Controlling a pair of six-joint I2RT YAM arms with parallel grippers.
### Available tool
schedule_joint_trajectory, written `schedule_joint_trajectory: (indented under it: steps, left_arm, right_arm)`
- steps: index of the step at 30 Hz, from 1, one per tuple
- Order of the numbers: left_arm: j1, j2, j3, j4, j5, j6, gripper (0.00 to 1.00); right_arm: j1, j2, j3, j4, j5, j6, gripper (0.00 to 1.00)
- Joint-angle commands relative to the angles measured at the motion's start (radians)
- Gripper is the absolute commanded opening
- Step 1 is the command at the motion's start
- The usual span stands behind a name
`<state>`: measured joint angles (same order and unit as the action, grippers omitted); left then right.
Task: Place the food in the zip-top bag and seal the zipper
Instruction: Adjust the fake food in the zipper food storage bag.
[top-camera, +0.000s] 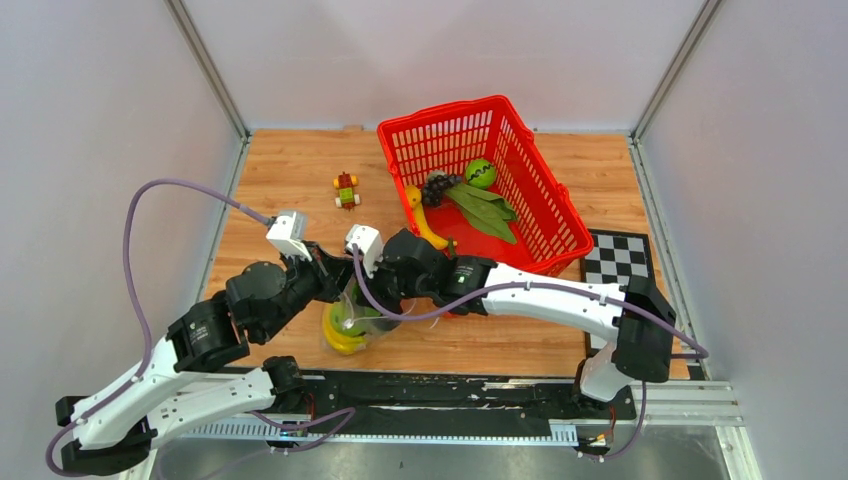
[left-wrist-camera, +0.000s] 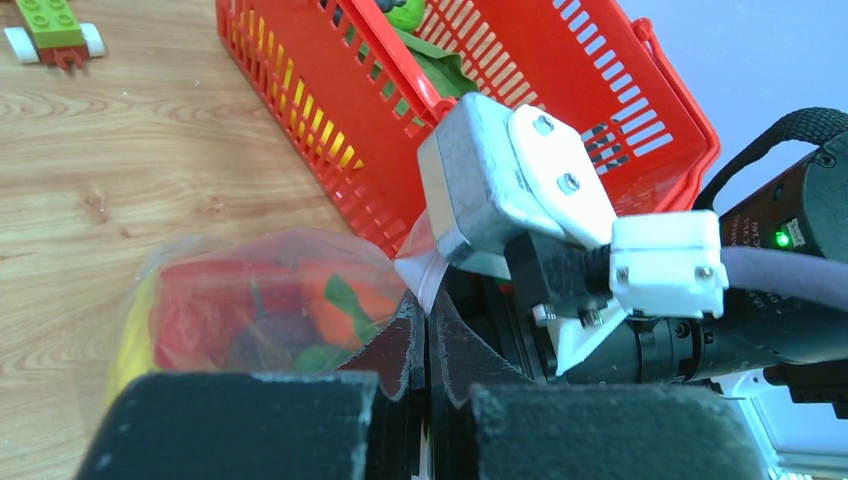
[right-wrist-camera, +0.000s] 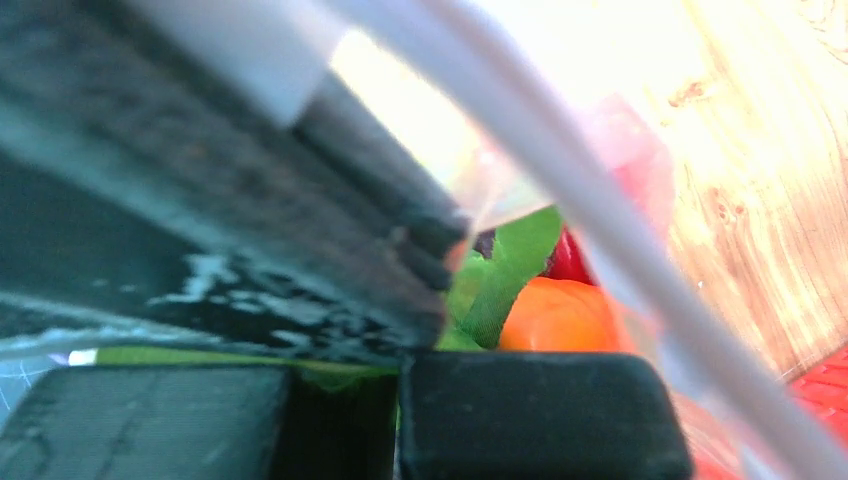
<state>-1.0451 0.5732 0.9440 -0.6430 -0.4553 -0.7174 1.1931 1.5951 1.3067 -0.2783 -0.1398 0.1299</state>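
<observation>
The left claw (left-wrist-camera: 428, 335) has its dark, rough-faced fingers pressed together, pinching a corner of the bag (left-wrist-camera: 250, 280) where the thin pinkish zipper strip (left-wrist-camera: 412, 262) runs into them. The right claw (right-wrist-camera: 345, 425) is also pressed together at the bag's mouth, just beside the left one; its blurred wrist view does not show whether it grips the film.

The bag stands on the table just in front of the red basket (top-camera: 440, 108), off its near left corner, mouth upward. It is clear, crinkly plastic, bulging and rounded with toy food. Through the film show an orange carrot (left-wrist-camera: 345, 310), a red piece (left-wrist-camera: 195, 310), dark purple and green bits, and a yellow banana (top-camera: 342, 340) curved along the bottom.

The basket is glossy moulded plastic with slotted mesh walls. Inside it lie a round green watermelon (top-camera: 481, 173), a knobbly bunch of dark grapes (top-camera: 438, 185), flat green leaves (top-camera: 485, 210) and another banana (top-camera: 425, 222).

Left of the basket sits a small block figure (top-camera: 346, 189) on the wood-grain table (top-camera: 290, 170). Right of the basket's near corner lies a flat checkerboard (top-camera: 617, 258).
</observation>
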Motion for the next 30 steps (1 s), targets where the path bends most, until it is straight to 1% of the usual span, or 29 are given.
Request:
schedule_joint_trajectory:
  steps: [1, 2, 3, 6, 7, 10, 11, 16, 19, 23, 26, 28, 30]
  left_arm:
    - [-0.006, -0.019, 0.000, 0.142, 0.024, -0.045, 0.00]
    - [-0.006, -0.024, -0.002, 0.141, 0.015, -0.047, 0.00]
    - [-0.005, -0.030, -0.004, 0.140, -0.002, -0.048, 0.00]
    - [-0.005, -0.048, -0.005, 0.120, -0.047, -0.050, 0.00]
    - [-0.006, -0.053, -0.004, 0.112, -0.062, -0.051, 0.00]
    - [-0.005, -0.064, 0.002, 0.085, -0.103, -0.058, 0.00]
    - [-0.006, -0.068, 0.004, 0.076, -0.116, -0.061, 0.00]
    - [-0.005, -0.079, 0.004, 0.053, -0.171, -0.082, 0.00]
    - [-0.005, -0.086, 0.004, 0.041, -0.207, -0.093, 0.00]
    - [-0.006, -0.096, 0.006, 0.041, -0.234, -0.090, 0.00]
    - [-0.006, -0.097, 0.006, 0.040, -0.235, -0.090, 0.00]
    - [-0.005, -0.096, 0.006, 0.041, -0.233, -0.090, 0.00]
    - [-0.006, -0.095, 0.005, 0.043, -0.231, -0.090, 0.00]
  right_arm:
    - [-0.024, 0.051, -0.016, 0.089, 0.024, 0.053, 0.00]
    - [-0.024, 0.059, -0.007, 0.065, 0.029, 0.055, 0.01]
    - [-0.025, 0.064, 0.001, 0.042, 0.020, 0.052, 0.04]
    - [-0.030, 0.038, -0.004, 0.050, -0.080, 0.039, 0.14]
    - [-0.032, 0.020, -0.009, 0.056, -0.109, 0.041, 0.18]
    - [-0.035, -0.051, -0.022, 0.073, -0.182, 0.034, 0.36]
    - [-0.036, -0.070, -0.015, 0.062, -0.198, 0.028, 0.39]
    - [-0.041, -0.167, 0.044, -0.013, -0.256, 0.001, 0.51]
    - [-0.041, -0.248, 0.045, -0.013, -0.269, 0.001, 0.59]
    - [-0.041, -0.367, -0.016, 0.006, -0.195, 0.030, 0.60]
    - [-0.042, -0.458, -0.092, 0.002, -0.072, 0.074, 0.56]
    - [-0.042, -0.494, -0.137, -0.015, 0.033, 0.126, 0.57]
    - [-0.040, -0.513, -0.171, -0.027, 0.103, 0.202, 0.58]
